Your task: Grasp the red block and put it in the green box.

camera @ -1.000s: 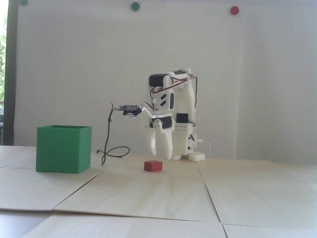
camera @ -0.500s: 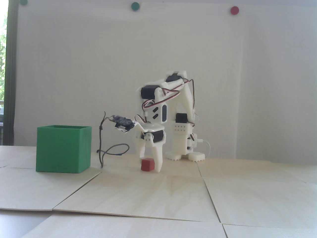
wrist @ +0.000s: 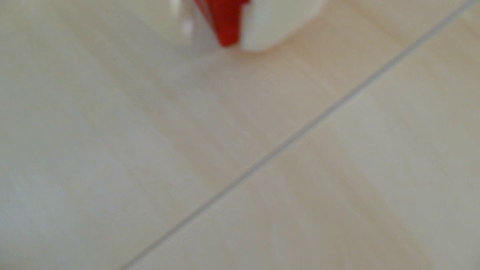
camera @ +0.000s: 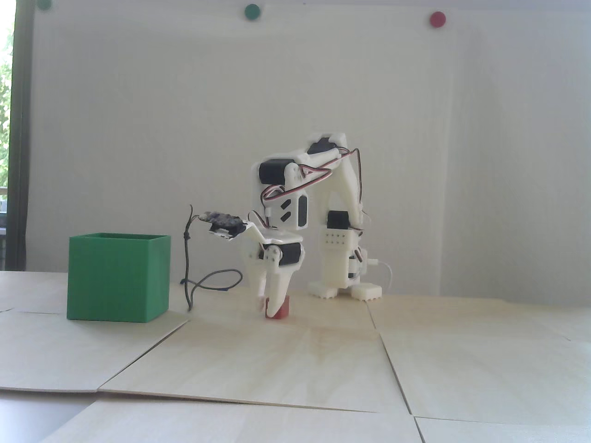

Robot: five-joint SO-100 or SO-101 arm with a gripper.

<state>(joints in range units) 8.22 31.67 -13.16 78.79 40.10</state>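
**Now the claw closes on the block**

Nearest the fixed camera, bare surface (camera: 295, 364). Farther back, the claw (camera: 268, 308) is pinched narrow around the red block (camera: 282, 310), which sits low, apparently touching the boards; the wrist view shows red wedged between white fingers (wrist: 270, 28). Arm folded over, wrist pointing straight down for a top grip. At nine o'clock, well apart, the green box (camera: 117, 277) waits, open-topped.

The desk (camera: 295, 364) is covered with pale wooden panels meeting at thin seams, one seam (wrist: 285, 145) running diagonally through the blurred wrist view. Behind stands a white wall (camera: 184, 115) bearing two green dots (camera: 252, 11) and a red dot (camera: 437, 19). A window strip (camera: 5, 138) shows at the fixed view's left edge.
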